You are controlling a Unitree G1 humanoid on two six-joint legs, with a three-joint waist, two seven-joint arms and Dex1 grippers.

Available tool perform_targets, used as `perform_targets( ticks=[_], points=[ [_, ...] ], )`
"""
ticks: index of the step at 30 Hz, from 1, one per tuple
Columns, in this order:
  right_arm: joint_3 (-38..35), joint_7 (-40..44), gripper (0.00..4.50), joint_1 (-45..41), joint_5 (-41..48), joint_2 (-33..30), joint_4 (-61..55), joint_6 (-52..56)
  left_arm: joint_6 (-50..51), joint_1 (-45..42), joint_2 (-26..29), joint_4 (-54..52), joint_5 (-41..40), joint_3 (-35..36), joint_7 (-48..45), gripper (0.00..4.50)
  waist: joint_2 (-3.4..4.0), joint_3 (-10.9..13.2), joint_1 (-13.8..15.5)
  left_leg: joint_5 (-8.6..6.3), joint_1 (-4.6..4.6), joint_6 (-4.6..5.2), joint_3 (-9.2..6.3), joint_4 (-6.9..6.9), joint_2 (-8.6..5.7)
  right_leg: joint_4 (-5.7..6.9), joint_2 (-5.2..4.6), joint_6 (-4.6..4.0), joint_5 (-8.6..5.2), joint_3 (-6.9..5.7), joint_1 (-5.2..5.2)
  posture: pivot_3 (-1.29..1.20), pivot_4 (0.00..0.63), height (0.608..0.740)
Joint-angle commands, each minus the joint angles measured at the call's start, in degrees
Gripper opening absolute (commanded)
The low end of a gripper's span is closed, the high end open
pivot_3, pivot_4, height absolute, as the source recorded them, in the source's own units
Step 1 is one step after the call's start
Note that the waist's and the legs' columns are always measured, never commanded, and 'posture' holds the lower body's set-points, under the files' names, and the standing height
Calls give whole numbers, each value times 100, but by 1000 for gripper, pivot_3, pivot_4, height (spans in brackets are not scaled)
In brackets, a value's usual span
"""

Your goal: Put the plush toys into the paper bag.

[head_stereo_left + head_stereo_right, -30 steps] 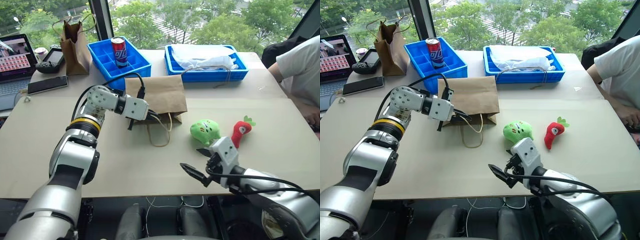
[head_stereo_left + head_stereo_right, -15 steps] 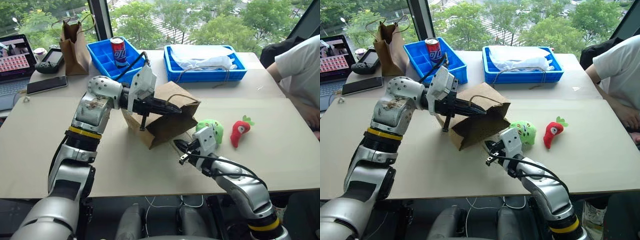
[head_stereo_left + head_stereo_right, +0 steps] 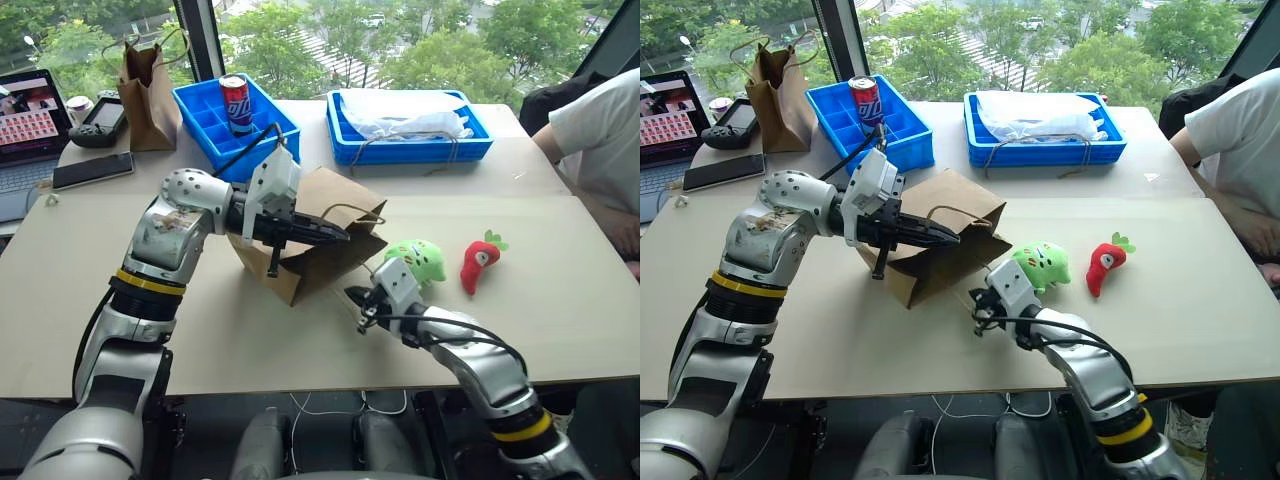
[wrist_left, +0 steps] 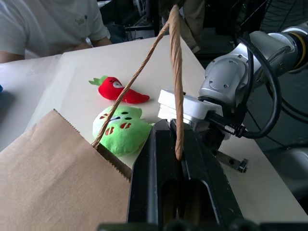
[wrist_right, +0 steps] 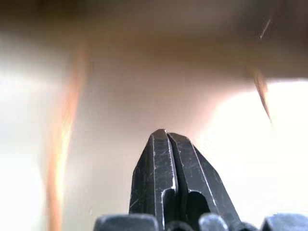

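While the left gripper (image 3: 335, 236) pinches a twine handle of the paper bag (image 3: 325, 235), tipped up mid-worktop (image 3: 150, 330), its mouth could sag shut. The right gripper (image 3: 352, 297), pressed together and empty, sits near the bag's lower lip. Both plush toys (image 3: 418, 259) lie right of the bag, and a clumsy nudge might roll them away. A red can (image 3: 237, 103) in the left blue bin carries white lettering I can't read.

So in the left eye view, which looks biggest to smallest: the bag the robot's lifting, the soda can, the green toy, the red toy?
1. Paper bag, clearly largest.
2. Green toy.
3. Soda can and red toy look about alike; the can stands farther back, so I won't rank them.
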Motion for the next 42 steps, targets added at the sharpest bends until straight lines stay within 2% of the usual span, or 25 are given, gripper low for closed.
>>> perform_targets(
  ticks=[1, 6, 10, 14, 19, 28, 37, 42],
  points=[
    [-685, 167, 81, -69, 491, -90, -999, 402, -3, 126, -3, -247, -87, -51, -46, 0, 0, 0, 5, 0, 0, 0, 0, 0, 1, 0, 1, 0, 0, 0, 0, 0, 150, 740],
    [-1202, 24, 81, -363, 1036, 444, -1191, 526, 113, 309, -7, -332, -98, -156, -18, 0, 0, 0, -3, 1, 8, -1, -3, 1, 9, 7, 18, -6, 3, 2, 1, 0, 150, 740],
    [-606, -3, 81, -588, 609, 706, -597, 318, 249, 297, -55, -389, -108, -194, 109, 0, 0, 0, 8, 1, 9, -1, -2, 0, 5, 4, 13, -5, 3, 2, 4, 0, 150, 740],
    [121, 47, 81, -1036, -72, 958, 587, -160, 552, -32, -202, -375, -218, -105, 330, 0, 0, 0, 8, 1, 7, -2, 1, 3, 0, 4, 9, -5, 3, 3, 3, 0, 150, 740],
    [112, 55, 81, -1214, -361, 1277, 1373, -807, 906, -105, -125, -496, -417, -15, 326, 0, 1, 1, -19, 1, 3, -2, 1, -1, -2, 1, 12, -4, 3, 3, -2, 0, 150, 740],
    [422, 195, 81, -1044, -962, 1237, 2061, -1150, 1288, -1037, 107, 905, -448, 651, 804, 0, 2, 1, -52, 4, 10, -6, -2, 0, -2, 9, 15, -5, 3, 1, 1, 0, 150, 740],
    [441, 231, 81, -1083, -1174, 1385, 1993, -998, 2470, -756, 108, 638, -959, 1148, 1396, 0, 2, 1, -63, 4, 27, -7, -1, -6, 6, 14, 14, -4, 3, 5, 9, 0, 150, 740],
    [422, 286, 81, -1011, -1249, 1353, 1867, -874, 2684, -983, 70, 1031, -1001, 1492, 1941, 0, 2, 1, -58, 5, 28, -9, -2, -7, 5, 16, 14, -5, 3, 5, 9, 0, 150, 740]
  ],
)
